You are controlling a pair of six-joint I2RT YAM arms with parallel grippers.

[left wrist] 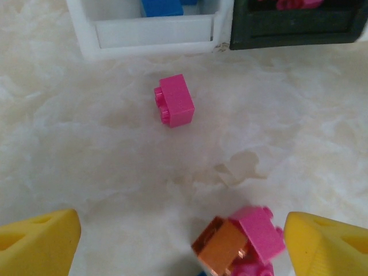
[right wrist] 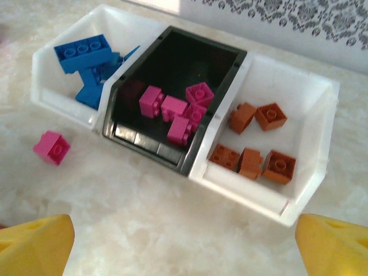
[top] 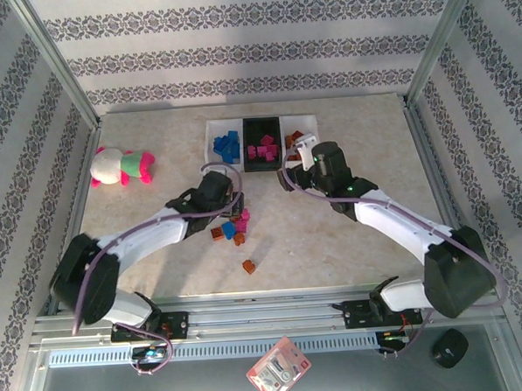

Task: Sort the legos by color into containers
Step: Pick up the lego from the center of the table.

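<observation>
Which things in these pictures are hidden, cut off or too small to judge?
- Top external: the right gripper covers part of the right white tray, so its orange-brown bricks cannot be counted.
- Left wrist: the bottom edge cuts the brick pile; its brick count is unclear.
- Left wrist: the top edge cuts the left white tray and the black tray; their contents mostly out of frame.
- Top external: the packet's print is too small to read.

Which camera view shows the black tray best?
The right wrist view: the black tray lies whole and close, pink bricks inside. The top view shows it small and far; the left wrist view shows its near wall at the top edge.
</observation>
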